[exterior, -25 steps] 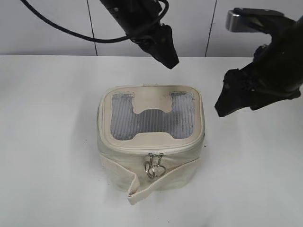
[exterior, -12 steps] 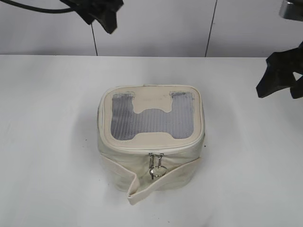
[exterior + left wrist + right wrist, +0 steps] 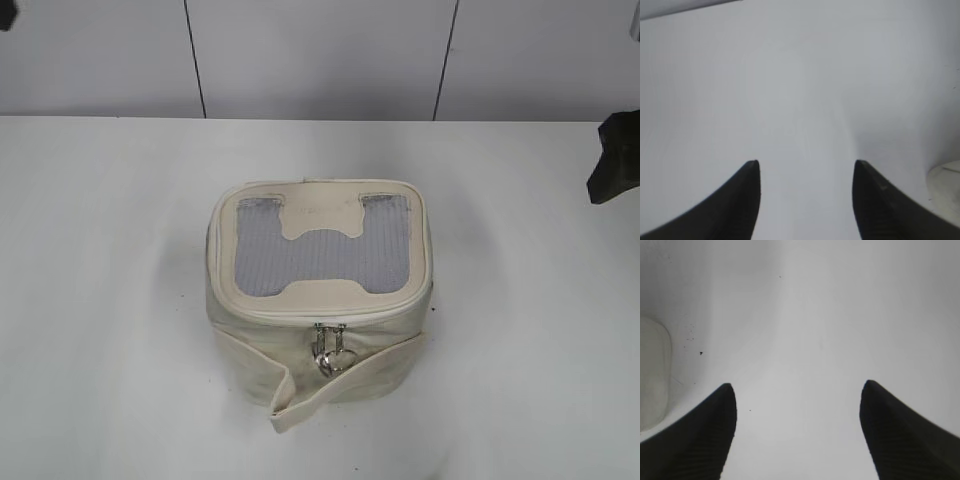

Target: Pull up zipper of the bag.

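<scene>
The cream-white bag (image 3: 320,345) stands on the white table, grey mesh panel (image 3: 322,250) on top. Its zipper (image 3: 318,315) runs around the top rim, and two silver pulls with ring loops (image 3: 329,350) hang together at the front. A loose cream strap (image 3: 300,395) lies across the front side. My left gripper (image 3: 806,165) is open and empty over bare table, with a bit of the bag (image 3: 946,175) at its right edge. My right gripper (image 3: 797,387) is open and empty, with the bag (image 3: 654,375) at its left edge. In the exterior view only a dark piece of each arm (image 3: 615,160) shows.
The white table (image 3: 100,300) spreads all around the bag. A pale panelled wall (image 3: 320,55) stands behind the table's far edge.
Both arms have drawn away from the bag, the left up and out at the top left, the right out to the right edge. The bag has stayed put.
</scene>
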`<state>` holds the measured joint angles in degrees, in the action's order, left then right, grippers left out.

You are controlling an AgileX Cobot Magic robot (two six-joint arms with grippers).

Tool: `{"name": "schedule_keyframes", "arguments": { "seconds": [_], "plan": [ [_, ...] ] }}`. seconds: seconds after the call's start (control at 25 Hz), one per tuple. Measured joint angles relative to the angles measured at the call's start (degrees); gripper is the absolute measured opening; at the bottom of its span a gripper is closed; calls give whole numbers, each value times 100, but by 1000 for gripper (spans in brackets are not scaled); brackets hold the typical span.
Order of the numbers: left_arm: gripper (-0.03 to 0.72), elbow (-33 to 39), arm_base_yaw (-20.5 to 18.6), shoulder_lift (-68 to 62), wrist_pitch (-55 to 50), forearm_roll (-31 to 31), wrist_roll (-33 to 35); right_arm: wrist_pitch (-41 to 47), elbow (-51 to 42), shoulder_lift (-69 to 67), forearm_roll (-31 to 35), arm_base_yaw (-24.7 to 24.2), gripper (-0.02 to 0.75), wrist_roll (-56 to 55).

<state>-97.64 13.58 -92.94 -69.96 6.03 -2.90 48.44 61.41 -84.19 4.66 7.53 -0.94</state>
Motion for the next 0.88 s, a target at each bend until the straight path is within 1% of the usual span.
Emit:
{"name": "schedule_keyframes", "arguments": {
  "seconds": [0.16,0.28,0.44,0.56,0.68,0.88],
  "plan": [
    [445,1070,-449,979,-13,90,-171,207,0,28,-96,-6,595,-87],
    [445,1768,-622,1810,-14,96,-189,412,0,58,-101,-11,595,-93],
    [439,2739,-645,2940,6,-31,-212,513,0,288,-101,-11,595,-98],
    [438,3549,-645,3827,341,-129,-236,609,-94,650,-101,-11,595,-98],
    [437,4436,-645,4867,757,-149,-235,688,-524,1268,-171,-11,595,-98],
    [433,5562,-645,6258,1023,-180,-235,768,-1405,2689,-323,-11,595,-98]
  ]
}}
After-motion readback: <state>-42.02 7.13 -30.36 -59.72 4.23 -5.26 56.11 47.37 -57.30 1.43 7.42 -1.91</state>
